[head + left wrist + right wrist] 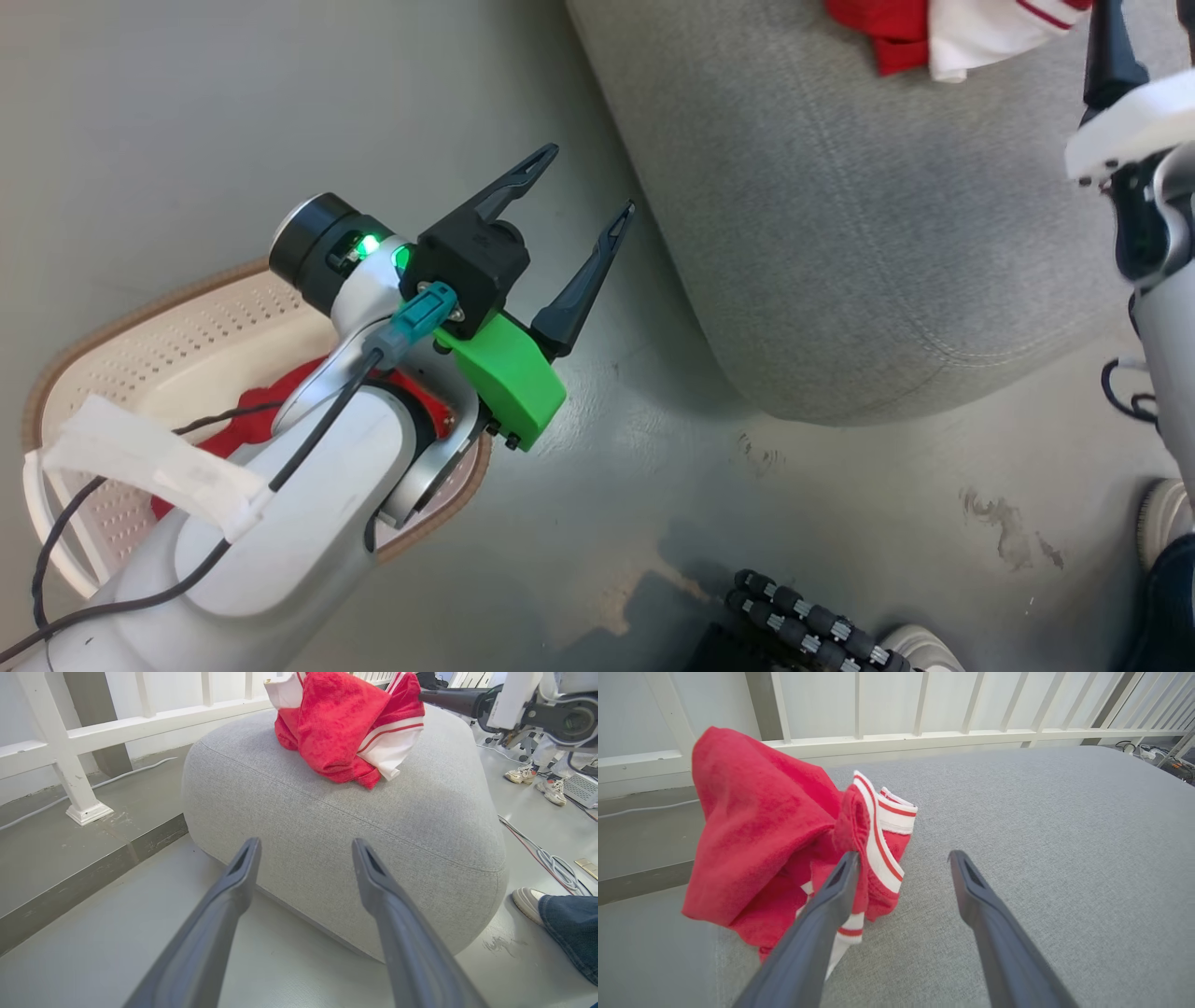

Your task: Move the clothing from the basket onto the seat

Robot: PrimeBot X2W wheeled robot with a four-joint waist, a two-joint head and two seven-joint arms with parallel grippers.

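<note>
A red and white heap of clothing (345, 728) lies on top of the grey seat (355, 826), near its far edge. More red clothing (247, 420) sits in the cream basket (56, 373), mostly hidden under my left forearm. My left gripper (588, 179) hangs open and empty above the floor between basket and seat, pointing at the seat's side (840, 243). My right gripper (903, 856) is open over the seat top (1041, 835). Its left finger (840, 882) is against the striped cuff of the clothing (756, 826), and nothing is held between the fingers.
A white railing (70, 742) and a raised floor step (93, 868) run behind the seat. Cables (551, 863) lie on the floor to the right. A person's shoe (525, 900) and jeans leg (570, 928) stand close to the seat, with more shoes (537, 781) farther off.
</note>
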